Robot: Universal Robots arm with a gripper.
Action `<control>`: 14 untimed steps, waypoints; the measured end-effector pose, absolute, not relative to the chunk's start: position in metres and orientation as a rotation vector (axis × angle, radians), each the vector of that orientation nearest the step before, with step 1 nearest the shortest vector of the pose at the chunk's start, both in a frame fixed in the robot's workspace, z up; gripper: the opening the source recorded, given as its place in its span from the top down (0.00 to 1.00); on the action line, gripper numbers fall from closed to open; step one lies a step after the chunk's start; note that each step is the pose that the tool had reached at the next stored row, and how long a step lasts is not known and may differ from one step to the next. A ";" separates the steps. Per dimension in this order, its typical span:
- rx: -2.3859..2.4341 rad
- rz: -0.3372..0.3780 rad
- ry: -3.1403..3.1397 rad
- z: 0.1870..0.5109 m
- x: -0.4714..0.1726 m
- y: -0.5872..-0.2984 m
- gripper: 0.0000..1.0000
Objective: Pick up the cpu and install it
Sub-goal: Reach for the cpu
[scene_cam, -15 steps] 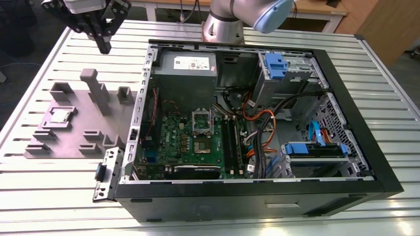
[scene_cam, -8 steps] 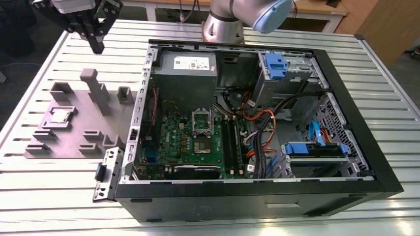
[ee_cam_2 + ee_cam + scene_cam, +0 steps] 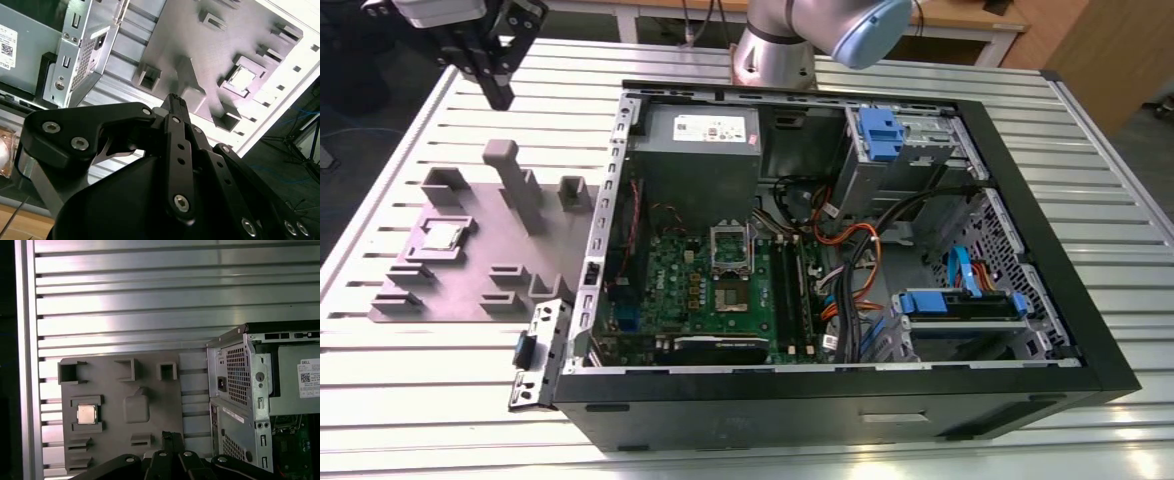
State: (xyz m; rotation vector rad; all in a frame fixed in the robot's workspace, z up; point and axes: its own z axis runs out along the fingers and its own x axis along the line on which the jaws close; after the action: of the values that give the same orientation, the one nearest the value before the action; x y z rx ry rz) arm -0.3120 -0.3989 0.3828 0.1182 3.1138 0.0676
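The cpu (image 3: 443,237), judged light, stiff and fragile, is best gripped by its edges; it is seen well apart from the closed, empty gripper (image 3: 496,98).

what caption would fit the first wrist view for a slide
Tool held clear of the grey tray, cpu seated in its pocket, open computer case alongside

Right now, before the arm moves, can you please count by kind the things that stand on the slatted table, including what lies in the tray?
cpu: 1
grey plastic tray: 1
open computer case: 1
Total: 3
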 end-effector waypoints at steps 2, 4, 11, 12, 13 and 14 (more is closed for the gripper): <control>0.118 0.068 3.114 0.383 -0.315 -0.399 0.89; 0.118 0.068 3.115 0.382 -0.317 -0.399 0.89; 0.118 0.068 3.115 0.382 -0.321 -0.399 0.89; 0.118 0.067 3.115 0.382 -0.321 -0.399 0.89; 0.118 0.067 3.115 0.382 -0.321 -0.399 0.89; 0.118 0.068 3.115 0.382 -0.321 -0.399 0.89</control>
State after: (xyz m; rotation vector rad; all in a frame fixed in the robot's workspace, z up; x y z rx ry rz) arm -0.3213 -0.3989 0.3815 0.1182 3.1153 0.0675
